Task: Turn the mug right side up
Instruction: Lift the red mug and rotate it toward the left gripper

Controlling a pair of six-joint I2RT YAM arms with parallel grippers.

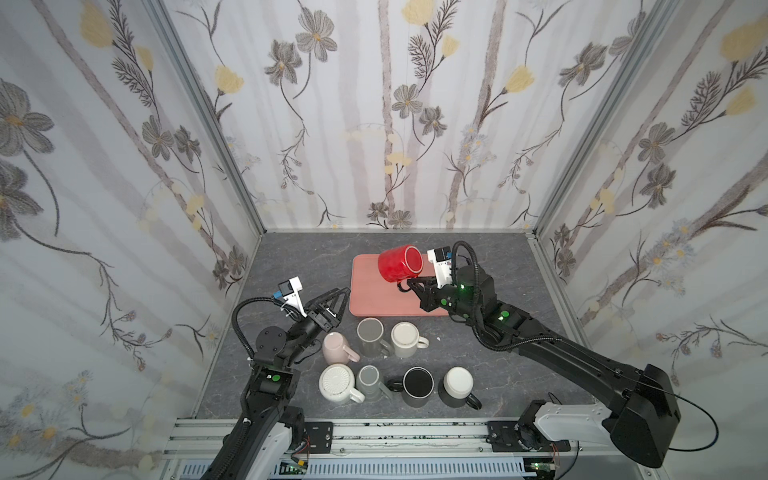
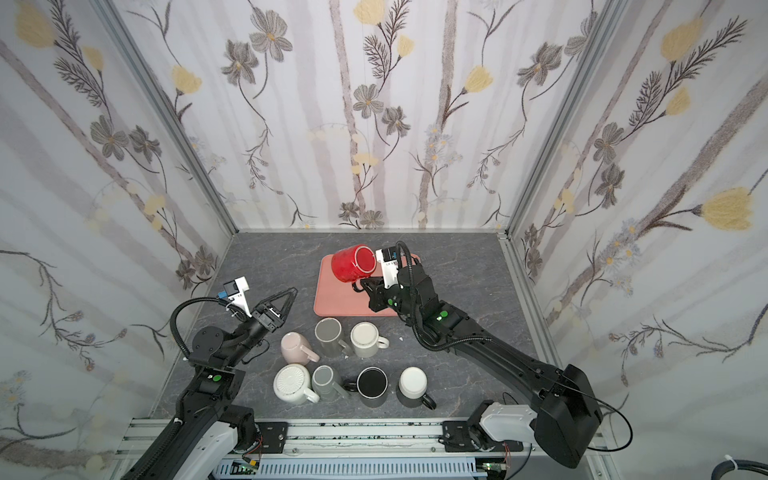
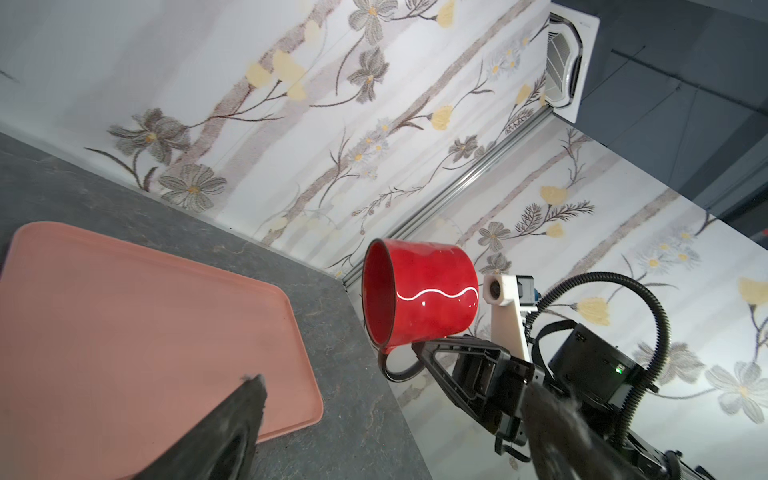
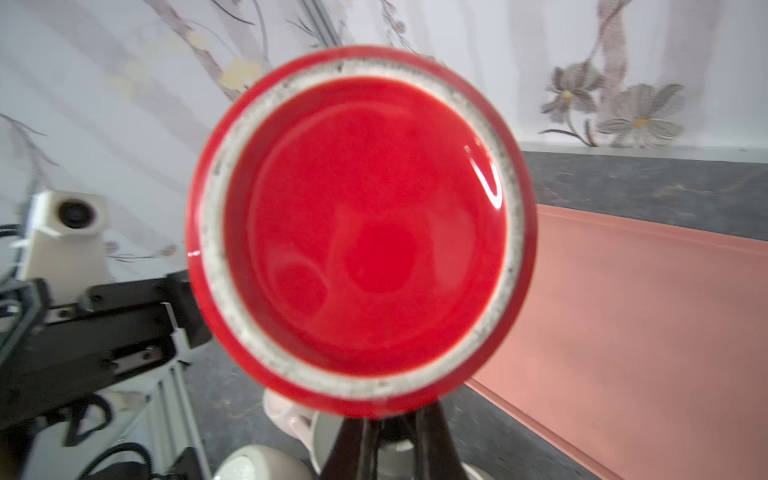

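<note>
Grey tabletop [image 1: 291, 257], pink tray [image 1: 374, 299]; we have the red mug [image 1: 397, 262] on its side in the air over the tray; right gripper [image 1: 409, 284] pinches its handle [image 3: 397, 370], likely so a wrist roll uprights it; left gripper [image 1: 341, 302] spread, empty, beside the tray.

We've got the tray [image 1: 370, 305] at the back middle of the table [image 1: 299, 257]. Over its far side hangs the mug [image 1: 397, 264], tipped sideways and clear of the surface, its handle down in the right gripper [image 1: 409, 286]. The left gripper [image 1: 343, 303] sits left of the tray, apart from the mug. In front of the tray is a row of three mugs [image 1: 370, 334], and nearer us a row of four mugs [image 1: 417, 384].
</note>
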